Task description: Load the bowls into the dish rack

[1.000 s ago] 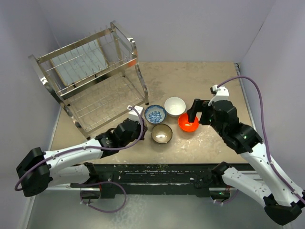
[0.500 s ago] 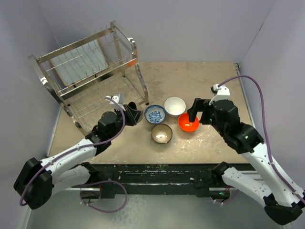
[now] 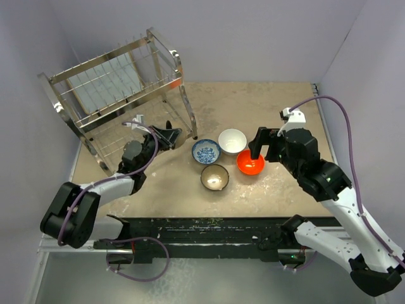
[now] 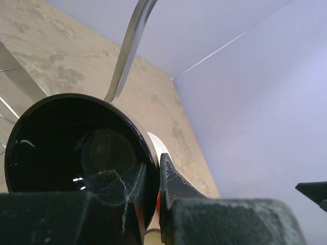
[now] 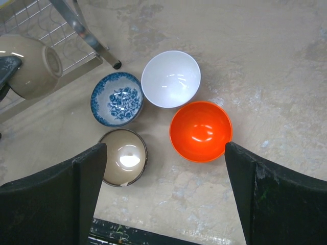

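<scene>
My left gripper (image 3: 166, 136) is shut on the rim of a bowl (image 5: 30, 64) that is beige outside and dark and shiny inside (image 4: 76, 148). It holds the bowl tilted at the front right corner of the dish rack's (image 3: 114, 95) lower tier. Four bowls sit on the table: blue-and-white (image 3: 206, 151), white (image 3: 232, 141), orange-red (image 3: 250, 163), and dark brown with a pale inside (image 3: 215, 177). My right gripper (image 5: 164, 148) is open and empty, above the orange-red bowl (image 5: 200, 131) and the brown bowl (image 5: 122, 157).
The rack's front right leg (image 5: 84, 30) stands just left of the blue-and-white bowl (image 5: 116, 98). A pale tray (image 3: 104, 85) lies in the rack's upper tier. Walls close in the table at the back and on both sides.
My left arm has swung left and back, carrying the bowl from beside the blue-and-white bowl to the rack's lower tier. The right arm has barely moved.
</scene>
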Robot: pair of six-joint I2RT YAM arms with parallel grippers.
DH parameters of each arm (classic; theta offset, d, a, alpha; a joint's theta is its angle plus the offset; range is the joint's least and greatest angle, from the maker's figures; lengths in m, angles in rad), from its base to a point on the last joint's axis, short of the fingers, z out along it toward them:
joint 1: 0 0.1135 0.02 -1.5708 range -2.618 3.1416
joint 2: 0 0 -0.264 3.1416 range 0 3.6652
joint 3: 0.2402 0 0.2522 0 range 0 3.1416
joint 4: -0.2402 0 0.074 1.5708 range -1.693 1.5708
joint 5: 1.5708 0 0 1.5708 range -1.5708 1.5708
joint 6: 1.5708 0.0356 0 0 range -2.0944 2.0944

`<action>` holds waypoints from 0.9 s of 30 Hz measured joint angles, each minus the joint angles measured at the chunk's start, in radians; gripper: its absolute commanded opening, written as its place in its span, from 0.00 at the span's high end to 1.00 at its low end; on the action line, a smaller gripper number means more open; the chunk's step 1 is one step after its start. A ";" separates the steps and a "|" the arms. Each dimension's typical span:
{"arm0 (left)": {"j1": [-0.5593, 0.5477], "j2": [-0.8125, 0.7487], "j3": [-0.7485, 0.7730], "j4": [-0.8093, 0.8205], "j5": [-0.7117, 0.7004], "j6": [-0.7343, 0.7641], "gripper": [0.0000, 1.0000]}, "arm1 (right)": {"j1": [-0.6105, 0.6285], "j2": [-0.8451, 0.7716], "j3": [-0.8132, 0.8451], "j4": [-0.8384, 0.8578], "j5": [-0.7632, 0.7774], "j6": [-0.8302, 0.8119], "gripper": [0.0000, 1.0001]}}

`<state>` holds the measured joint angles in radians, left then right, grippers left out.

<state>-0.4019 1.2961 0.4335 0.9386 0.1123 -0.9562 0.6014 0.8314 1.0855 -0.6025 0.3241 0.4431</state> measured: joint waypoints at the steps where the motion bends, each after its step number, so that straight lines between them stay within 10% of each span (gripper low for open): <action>1: 0.008 0.017 0.000 0.027 0.008 -0.013 1.00 | 0.000 0.002 0.005 0.000 0.000 -0.003 0.02; 12: 0.168 0.309 0.026 0.429 0.098 -0.219 1.00 | 0.000 0.026 0.046 -0.006 -0.010 -0.028 0.03; 27: 0.232 0.647 0.387 0.518 0.190 -0.370 1.00 | 0.000 0.056 0.059 -0.021 -0.010 -0.060 0.02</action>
<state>-0.1703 1.9434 0.8204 1.4563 0.3027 -1.3262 0.6014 0.8879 1.1446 -0.6235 0.3141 0.3836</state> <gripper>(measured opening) 0.136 0.977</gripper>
